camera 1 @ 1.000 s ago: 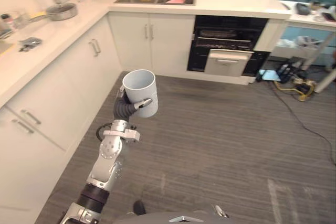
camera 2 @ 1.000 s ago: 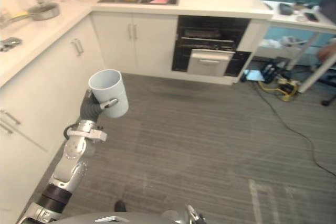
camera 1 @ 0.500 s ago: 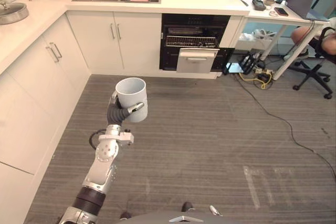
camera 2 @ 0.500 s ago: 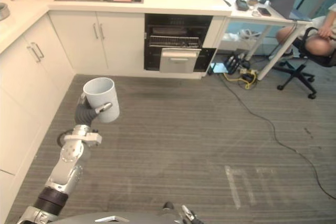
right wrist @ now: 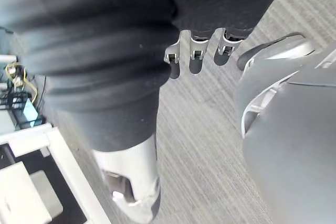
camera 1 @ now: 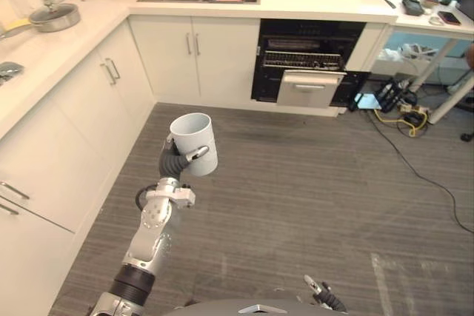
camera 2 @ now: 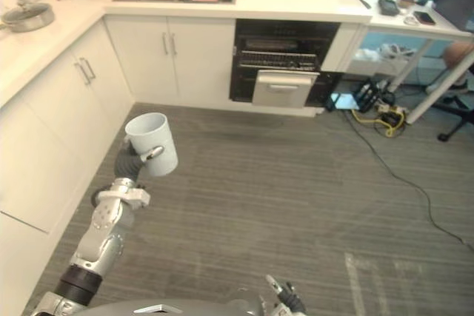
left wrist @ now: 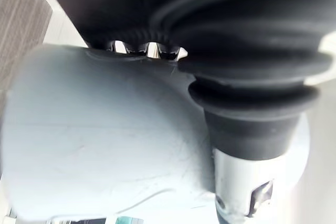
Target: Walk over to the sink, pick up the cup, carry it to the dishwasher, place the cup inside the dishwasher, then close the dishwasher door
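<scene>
Pickup done: left hand (camera 1: 176,162) curled round the cup (camera 1: 194,142), held upright over the floor, well apart from the open dishwasher (camera 1: 311,64). Right hand (right wrist: 194,59) relaxed, empty. Left to do: carry, place inside, close door.

Both head eyes look steeply down toward twelve o'clock, sharing the grey striped floor (camera 1: 318,183) and open black dishwasher (camera 1: 311,61). Wrist cameras sit very close: left against the pale grey cup (left wrist: 105,129), right facing the floor.
</scene>
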Tool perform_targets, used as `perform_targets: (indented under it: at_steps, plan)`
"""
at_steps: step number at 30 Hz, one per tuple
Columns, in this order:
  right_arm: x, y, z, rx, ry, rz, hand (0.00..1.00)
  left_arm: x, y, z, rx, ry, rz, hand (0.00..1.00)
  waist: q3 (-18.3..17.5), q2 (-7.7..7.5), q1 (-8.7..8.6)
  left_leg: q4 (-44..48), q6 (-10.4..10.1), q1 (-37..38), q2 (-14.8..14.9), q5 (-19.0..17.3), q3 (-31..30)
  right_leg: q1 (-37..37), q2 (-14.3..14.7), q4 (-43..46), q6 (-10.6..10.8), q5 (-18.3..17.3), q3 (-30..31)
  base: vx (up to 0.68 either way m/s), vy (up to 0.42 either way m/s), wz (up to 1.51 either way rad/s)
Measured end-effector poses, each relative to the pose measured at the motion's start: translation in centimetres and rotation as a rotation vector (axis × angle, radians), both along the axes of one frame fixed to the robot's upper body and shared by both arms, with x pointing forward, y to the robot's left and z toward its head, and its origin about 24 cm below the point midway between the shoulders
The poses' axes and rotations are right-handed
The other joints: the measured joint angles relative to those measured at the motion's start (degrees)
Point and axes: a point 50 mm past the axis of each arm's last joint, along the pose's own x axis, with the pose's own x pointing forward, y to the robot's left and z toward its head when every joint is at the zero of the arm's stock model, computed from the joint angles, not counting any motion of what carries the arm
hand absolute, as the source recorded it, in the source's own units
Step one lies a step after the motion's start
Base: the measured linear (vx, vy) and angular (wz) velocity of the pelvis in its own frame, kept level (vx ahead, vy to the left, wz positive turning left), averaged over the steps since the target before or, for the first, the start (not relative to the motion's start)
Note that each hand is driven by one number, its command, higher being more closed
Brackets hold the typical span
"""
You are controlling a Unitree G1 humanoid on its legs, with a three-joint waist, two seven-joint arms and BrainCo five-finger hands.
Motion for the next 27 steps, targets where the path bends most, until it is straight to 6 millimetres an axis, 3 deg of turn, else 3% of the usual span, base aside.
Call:
perform_targets:
  at_steps: [2,4,5,6,7,8,9,10,11,12,13,14,15,16,17,18,19,20,21,22,24,26,27]
  plan:
    - [0.4,0.4,0.0,0.007,-0.008,0.021,0.00,0.0,0.5,0.1,-0.002,-0.001,0.026,1.00,-0.3,-0.40,0.64,1.3,0.8,-0.2,0.2,-0.7,0.3,-0.8,-0.2,1.3,0.7,1.4,1.4,0.21,0.081,0.04]
    - [0.7,0.5,0.0,0.003,-0.010,0.039,0.00,0.0,0.8,0.1,0.004,0.004,0.040,1.00,0.5,-0.89,0.69,1.6,1.5,0.0,-0.7,-2.3,-0.6,-2.3,-1.6,6.0,2.7,5.2,2.7,0.17,0.069,0.28]
    - [0.3,0.3,0.0,0.002,-0.009,0.028,0.00,0.2,0.1,0.5,0.005,-0.009,0.013,1.00,2.7,-1.13,-0.09,3.4,2.0,1.7,-1.2,-4.0,-2.8,-7.9,-4.1,17.8,5.0,7.1,6.3,0.10,0.011,0.45]
    - [0.2,0.5,0.0,0.011,-0.015,0.008,0.00,0.1,-0.3,0.2,0.023,-0.005,-0.010,1.00,3.5,0.53,-0.69,5.2,1.0,1.8,1.2,-6.9,-5.2,-11.2,2.2,16.8,6.6,-3.7,11.1,0.10,-0.036,0.71]
    - [-0.2,0.7,0.1,-0.009,-0.018,0.026,0.00,0.2,-0.6,0.1,0.045,-0.005,-0.025,1.00,3.4,1.87,-2.10,6.0,0.8,0.7,3.2,-7.6,-8.1,-9.5,9.1,1.1,9.1,-5.5,13.5,0.12,-0.084,0.76]
    - [-0.5,1.0,0.1,-0.019,-0.024,0.024,0.00,0.4,-1.0,0.4,0.061,-0.024,-0.050,1.00,3.2,1.23,-3.00,4.9,1.2,0.7,2.5,-7.7,-9.6,-8.7,10.2,-7.5,9.5,-5.2,13.9,0.18,-0.081,1.11]
    - [-0.6,1.6,0.1,-0.034,-0.034,-0.008,0.00,1.1,-1.4,1.6,0.100,-0.083,-0.099,1.00,3.7,-1.46,-3.07,1.4,1.3,3.3,-0.4,-6.8,-10.3,-9.9,9.3,-13.8,8.4,-3.0,13.1,0.30,-0.155,1.15]
    - [-1.0,1.7,0.1,-0.062,-0.028,-0.035,0.00,1.3,-1.6,1.9,0.090,-0.099,-0.117,1.00,3.8,-4.06,-2.93,1.3,1.4,5.8,-1.5,-5.8,-10.8,-8.6,9.7,-18.5,6.3,0.6,13.3,0.34,-0.207,0.99]
    - [-1.2,1.7,0.2,-0.077,-0.027,-0.046,0.00,1.2,-1.7,1.7,0.086,-0.095,-0.119,1.00,4.0,-4.53,-2.74,2.3,0.8,6.7,-1.8,-7.1,-11.4,-7.4,10.2,-19.6,5.0,2.6,15.0,0.36,-0.228,0.94]
    - [-1.8,1.1,0.5,-0.120,-0.038,-0.072,0.00,1.0,-2.0,1.4,0.078,-0.081,-0.136,1.00,3.9,-3.58,-2.91,4.1,-0.2,7.4,-1.3,-9.4,-12.7,-6.0,10.8,-17.6,5.0,4.9,16.7,0.38,-0.209,0.81]
    - [-1.6,0.2,1.5,-0.183,-0.087,-0.106,0.00,0.7,-2.8,1.5,0.052,-0.088,-0.163,1.00,3.4,-2.10,-2.30,5.0,-1.2,8.5,0.1,-11.3,-12.6,-6.4,12.3,-13.2,4.6,4.6,18.2,0.38,-0.195,0.70]
    - [-0.6,-0.8,2.6,-0.240,-0.157,-0.123,0.00,0.5,-3.3,1.6,0.036,-0.092,-0.173,1.00,2.5,0.68,-1.77,5.7,-1.6,9.3,2.0,-13.4,-12.5,-7.1,13.9,-9.0,3.6,1.4,18.0,0.42,-0.167,0.26]
    - [-0.3,-1.3,3.1,-0.266,-0.180,-0.129,0.00,0.4,-3.5,1.5,0.031,-0.091,-0.180,1.00,2.0,2.05,-1.71,5.8,-2.0,10.1,3.0,-14.2,-12.2,-6.9,14.7,-7.8,3.3,-0.3,17.6,0.45,-0.104,0.07]
    - [1.1,-1.6,4.3,-0.294,-0.261,-0.128,0.00,0.3,-3.8,1.7,0.030,-0.098,-0.189,1.00,1.0,3.84,-1.81,9.9,-3.2,10.5,4.7,-15.4,-10.7,-6.4,15.6,-5.5,2.8,-3.7,16.6,0.56,-0.166,0.13]
    - [2.4,-1.4,5.1,-0.297,-0.321,-0.127,0.00,0.2,-4.1,2.1,0.028,-0.117,-0.196,1.00,1.0,3.81,-2.48,19.4,-3.7,7.6,6.3,-16.1,-8.7,-5.0,15.6,-3.7,2.0,-5.6,15.7,0.47,-0.169,0.25]
    - [3.3,-1.3,6.1,-0.307,-0.379,-0.124,0.00,-0.1,-4.5,2.5,0.004,-0.131,-0.201,1.00,1.7,2.54,-2.69,33.4,-5.6,3.3,9.0,-14.2,-7.6,-1.9,15.9,-3.3,1.7,-7.4,14.9,0.35,-0.192,0.21]
    - [3.5,-1.4,6.6,-0.319,-0.405,-0.123,0.00,-0.3,-4.5,2.7,-0.008,-0.139,-0.202,1.00,1.7,2.96,-2.35,40.6,-5.8,0.6,10.9,-11.9,-7.7,-0.4,16.8,-3.5,1.2,-8.6,15.0,0.46,-0.155,-0.06]
    - [3.9,-1.8,7.5,-0.345,-0.443,-0.119,0.00,-0.7,-4.7,3.0,-0.037,-0.156,-0.210,1.00,1.6,3.52,-1.26,53.4,-4.7,-4.6,15.2,-3.3,-7.9,2.6,18.4,-4.5,-0.1,-10.7,15.5,0.59,-0.115,-0.35]
    - [4.5,-1.9,7.9,-0.351,-0.471,-0.119,0.00,-0.7,-4.4,3.2,-0.048,-0.166,-0.217,1.00,1.7,3.71,-0.13,62.5,-4.5,-8.9,18.7,0.6,-8.2,5.9,19.7,-6.1,-0.5,-11.8,16.0,0.60,-0.089,-0.43]
    - [4.9,-2.0,8.3,-0.353,-0.491,-0.131,0.00,-0.7,-4.3,3.2,-0.052,-0.166,-0.229,1.00,1.8,3.50,0.12,65.8,-3.7,-11.7,19.7,-2.0,-8.1,8.5,19.8,-8.0,-0.6,-12.1,16.4,0.42,-0.043,-0.33]
    - [5.8,-2.1,8.8,-0.347,-0.535,-0.160,0.00,-0.7,-3.4,2.9,-0.050,-0.163,-0.214,1.00,1.6,2.40,0.65,62.1,-2.2,-16.1,19.9,-7.3,-4.7,12.4,18.6,-12.1,0.1,-11.5,18.9,0.46,-0.015,-0.63]
    - [7.1,-1.9,9.5,-0.352,-0.581,-0.165,0.00,-0.6,-2.8,2.9,-0.051,-0.167,-0.202,1.00,1.7,1.01,1.93,49.2,-1.7,-19.3,17.3,-10.7,-1.8,13.8,15.6,-14.2,0.5,-11.3,22.2,0.61,0.142,-0.97]
    - [8.3,-1.7,10.3,-0.352,-0.631,-0.159,0.00,-0.6,-2.7,2.9,-0.044,-0.168,-0.202,1.00,2.1,0.17,2.05,31.1,-2.3,-20.3,12.7,-8.2,-2.5,14.2,12.4,-14.5,0.6,-11.3,23.9,0.58,0.311,-0.79]
